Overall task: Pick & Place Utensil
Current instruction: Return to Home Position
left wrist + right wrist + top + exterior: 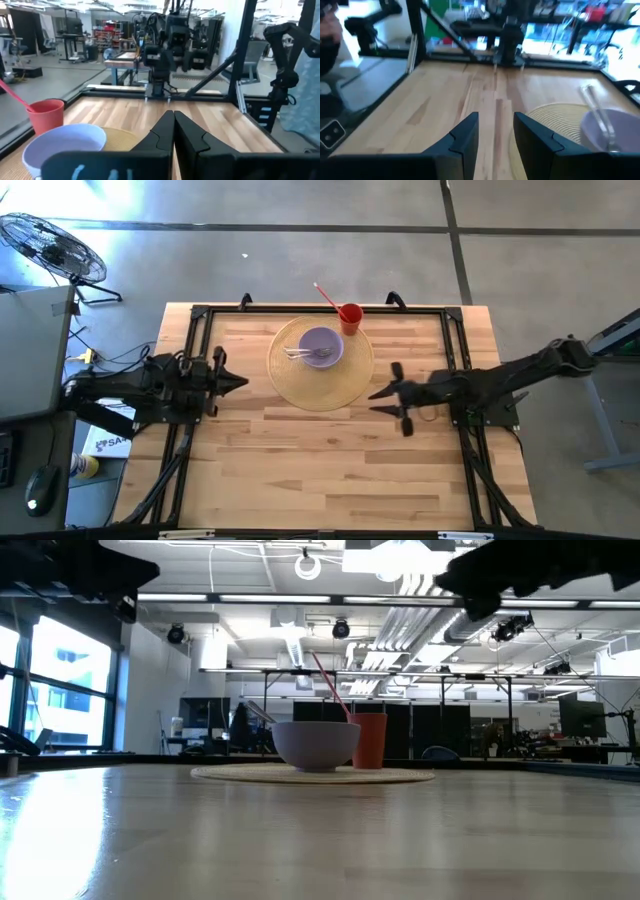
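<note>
A lavender bowl (321, 346) stands on a round woven placemat (345, 380) at the table's far middle, with silver utensils (305, 354) lying inside it, handles toward the left. An orange cup (350, 317) holding a red straw-like utensil (326, 295) stands on the mat's far edge. My left gripper (243, 382) hovers shut to the left of the mat, empty. My right gripper (375, 401) hovers open to the right of the mat, empty. The bowl (65, 145) and cup (46, 116) show in the left wrist view; the bowl (615, 130) also shows in the right wrist view.
A black frame (320, 310) runs along the table's far edge and down both sides. Bare wood lies on the near half of the table (320, 470). A fan (50, 245) stands on the floor beyond the table's far left corner.
</note>
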Motion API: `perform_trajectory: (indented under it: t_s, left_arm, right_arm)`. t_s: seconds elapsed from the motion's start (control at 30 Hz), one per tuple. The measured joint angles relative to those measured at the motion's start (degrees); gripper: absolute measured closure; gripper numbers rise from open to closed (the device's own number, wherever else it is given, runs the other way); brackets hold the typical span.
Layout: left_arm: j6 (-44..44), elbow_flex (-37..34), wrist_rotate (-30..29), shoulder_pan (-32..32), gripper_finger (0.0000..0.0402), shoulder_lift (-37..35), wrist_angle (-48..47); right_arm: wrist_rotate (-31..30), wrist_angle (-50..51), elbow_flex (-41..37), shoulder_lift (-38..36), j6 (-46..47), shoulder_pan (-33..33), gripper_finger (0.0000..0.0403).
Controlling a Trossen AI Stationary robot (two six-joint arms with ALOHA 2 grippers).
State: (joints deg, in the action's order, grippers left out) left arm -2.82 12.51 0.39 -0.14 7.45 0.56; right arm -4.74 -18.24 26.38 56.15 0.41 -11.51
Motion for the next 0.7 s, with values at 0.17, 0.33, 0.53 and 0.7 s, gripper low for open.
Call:
perform_trajectory:
  t_s: [0.17,0.33,0.53,0.7]
  left_arm:
    - [1.09,-0.04,-3.89,-2.68,0.0401,-4.01,-2.25]
    - [1.07,-5.51,-5.91,-4.03,0.0401,-5.64,6.85]
    - [1.03,-11.22,-12.95,-4.04,0.0401,-5.82,13.29]
    - [1.06,-10.84,-13.45,-4.02,0.0401,-5.99,11.84]
  right_arm:
    - [-2.55,-0.02,-7.94,-12.55,-0.49,0.0,0.0286]
    - [-5.3,-0.05,-15.12,-22.34,-0.46,0.0,0.0286]
    - [-5.0,-1.0,-20.3,-29.73,1.18,-0.13,0.0286]
    - [10.39,-2.95,-20.4,-38.34,4.62,0.8,0.0286]
